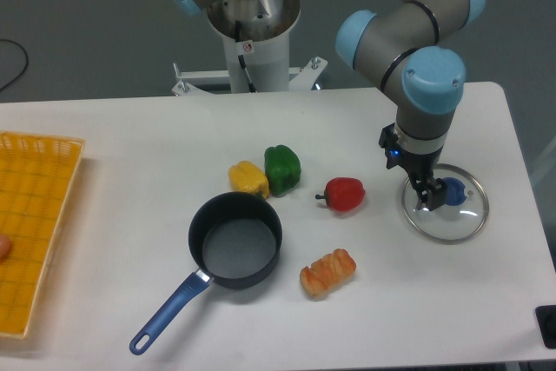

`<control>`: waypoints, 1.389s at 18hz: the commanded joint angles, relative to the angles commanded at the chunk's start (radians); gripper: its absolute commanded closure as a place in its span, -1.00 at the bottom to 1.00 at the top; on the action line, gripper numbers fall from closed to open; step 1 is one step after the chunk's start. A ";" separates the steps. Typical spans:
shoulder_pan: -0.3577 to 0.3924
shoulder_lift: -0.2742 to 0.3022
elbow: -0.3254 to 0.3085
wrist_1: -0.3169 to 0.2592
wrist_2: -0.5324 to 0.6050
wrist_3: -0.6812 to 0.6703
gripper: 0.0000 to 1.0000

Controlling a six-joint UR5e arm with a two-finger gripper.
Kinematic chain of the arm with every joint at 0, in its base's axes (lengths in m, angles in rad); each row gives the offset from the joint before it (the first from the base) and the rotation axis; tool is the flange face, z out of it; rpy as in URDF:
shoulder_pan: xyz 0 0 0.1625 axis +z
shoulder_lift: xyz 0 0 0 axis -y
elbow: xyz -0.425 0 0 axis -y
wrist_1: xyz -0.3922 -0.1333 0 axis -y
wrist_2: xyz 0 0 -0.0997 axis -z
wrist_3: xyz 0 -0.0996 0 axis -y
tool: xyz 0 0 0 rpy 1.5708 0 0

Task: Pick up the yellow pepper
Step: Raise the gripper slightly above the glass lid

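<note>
The yellow pepper (249,179) lies on the white table just above the pot's rim, touching the green pepper (282,168) on its right. My gripper (426,202) is far to the right, pointing down over the glass lid (445,203), right beside the lid's blue knob (453,190). Its dark fingers stand wide apart, and the gap between them shows. Nothing can be seen held in them.
A dark pot with a blue handle (235,240) sits in front of the yellow pepper. A red pepper (345,194) and a croissant (327,273) lie between the pot and the lid. A yellow basket (35,206) is at the left edge.
</note>
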 joint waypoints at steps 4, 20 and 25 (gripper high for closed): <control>0.000 0.002 -0.002 0.002 -0.003 0.000 -1.00; -0.002 -0.002 -0.054 0.026 0.011 -0.162 -1.00; -0.035 -0.018 -0.044 0.029 0.008 -0.301 -1.00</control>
